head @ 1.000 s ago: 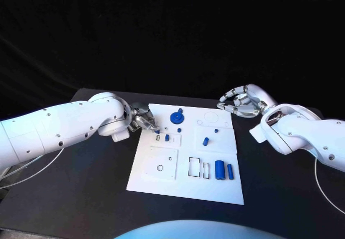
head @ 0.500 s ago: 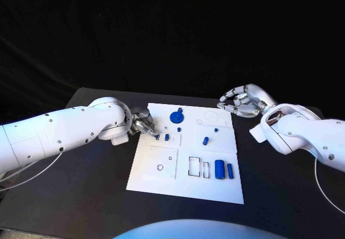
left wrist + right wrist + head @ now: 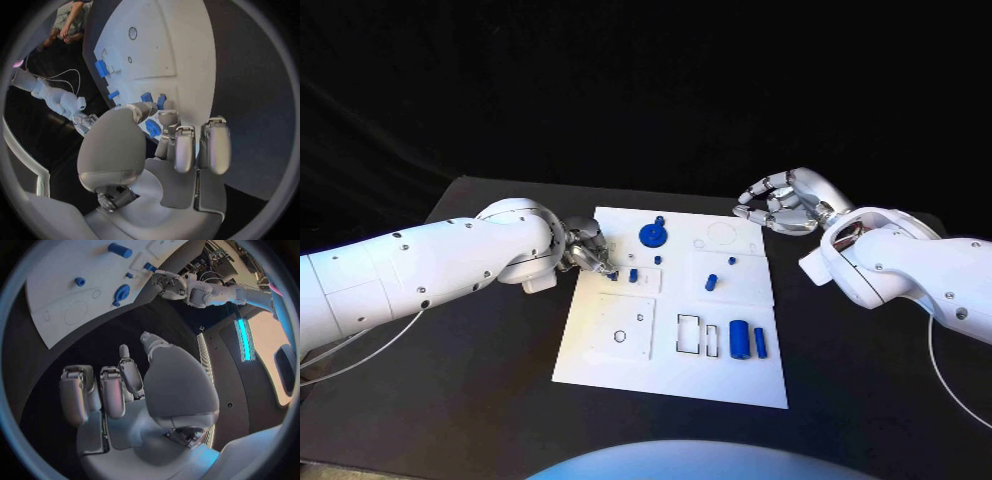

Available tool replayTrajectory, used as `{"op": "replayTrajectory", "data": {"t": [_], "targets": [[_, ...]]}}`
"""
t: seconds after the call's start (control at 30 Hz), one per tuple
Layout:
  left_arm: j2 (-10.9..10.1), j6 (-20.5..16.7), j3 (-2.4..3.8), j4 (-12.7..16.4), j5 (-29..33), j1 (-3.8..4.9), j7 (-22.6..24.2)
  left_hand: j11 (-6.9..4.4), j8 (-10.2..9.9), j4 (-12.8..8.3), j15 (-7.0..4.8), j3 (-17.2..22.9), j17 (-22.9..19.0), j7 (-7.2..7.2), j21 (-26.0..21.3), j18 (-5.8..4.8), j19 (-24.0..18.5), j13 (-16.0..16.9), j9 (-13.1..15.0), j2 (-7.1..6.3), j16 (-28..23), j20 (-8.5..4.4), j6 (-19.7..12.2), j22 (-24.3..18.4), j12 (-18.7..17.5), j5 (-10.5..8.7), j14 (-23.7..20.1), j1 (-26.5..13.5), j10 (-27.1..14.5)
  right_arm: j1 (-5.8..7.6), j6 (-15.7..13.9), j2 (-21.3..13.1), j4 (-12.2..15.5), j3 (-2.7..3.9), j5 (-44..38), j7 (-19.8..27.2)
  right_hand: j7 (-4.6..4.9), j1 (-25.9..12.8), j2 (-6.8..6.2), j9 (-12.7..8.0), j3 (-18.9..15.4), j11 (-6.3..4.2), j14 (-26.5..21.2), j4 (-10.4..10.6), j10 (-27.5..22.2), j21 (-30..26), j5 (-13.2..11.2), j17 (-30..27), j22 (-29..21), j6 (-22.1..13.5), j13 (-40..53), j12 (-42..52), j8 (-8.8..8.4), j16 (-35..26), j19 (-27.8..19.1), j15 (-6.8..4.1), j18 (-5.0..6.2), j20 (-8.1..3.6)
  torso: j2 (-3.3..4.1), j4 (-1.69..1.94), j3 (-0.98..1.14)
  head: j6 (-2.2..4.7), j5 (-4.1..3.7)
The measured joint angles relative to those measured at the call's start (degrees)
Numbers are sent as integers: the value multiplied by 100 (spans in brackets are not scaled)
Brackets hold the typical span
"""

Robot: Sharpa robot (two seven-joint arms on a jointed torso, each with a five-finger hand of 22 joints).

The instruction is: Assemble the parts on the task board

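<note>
L hand at board's left edge, pinching a blue part; R hand idle off the far right corner.

L hand [image 3: 589, 252]: fingers narrow, tips closed on small blue part [image 3: 153, 128], held just over board [image 3: 625, 355] near its left edge, beside blue peg [image 3: 633, 274]. R hand [image 3: 783, 205]: fingers curled in, holding nothing, above table [image 3: 473, 380], apart from board. On board: blue disc [image 3: 652, 236] at far end, two blue cylinders [image 3: 740, 339] side by side at near right, small piece [image 3: 711, 282] mid-board.

Left hand [image 3: 589, 252] mostly visible past its forearm (head view); pinched blue part [image 3: 153, 128] half covered by fingertips [image 3: 167, 119].
</note>
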Motion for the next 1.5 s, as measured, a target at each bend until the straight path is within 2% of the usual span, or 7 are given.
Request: {"op": "replayTrajectory", "data": {"t": [0.43,1.1,1.5], "targets": [[83,2,-3,-51,-79,-1,-15,0,-16,0,0,0,0,-20,0,0,0,1,-1,-11,0,0,21,0,0,-3,0,-11,0,0,0,0,3,0,0,0,0,0,0,0,0,0,0,0,0,0,0,-1,4,0,0,0,0,0,0,0,0,0,-1,0,-1,-1,-3],[97,138,4,-51,-110,8,-90,-14,-60,0,0,0,0,-13,0,1,0,-18,-4,1,0,0,53,-1,-1,3,0,1,30,0,1,-4,4,0,0,0,0,0,0,0,0,0,0,0,0,0,0,-2,3,0,1,0,23,0,0,0,0,0,-2,5,-1,-9,-5],[144,145,2,-66,-133,8,-151,-12,-12,0,0,0,0,-18,0,1,0,-11,28,1,0,0,60,-1,-3,1,0,1,30,0,1,-7,6,0,0,0,0,0,0,0,0,0,0,0,0,0,0,-2,2,0,1,0,23,0,0,0,0,0,-2,3,-1,-5,-3]]}}
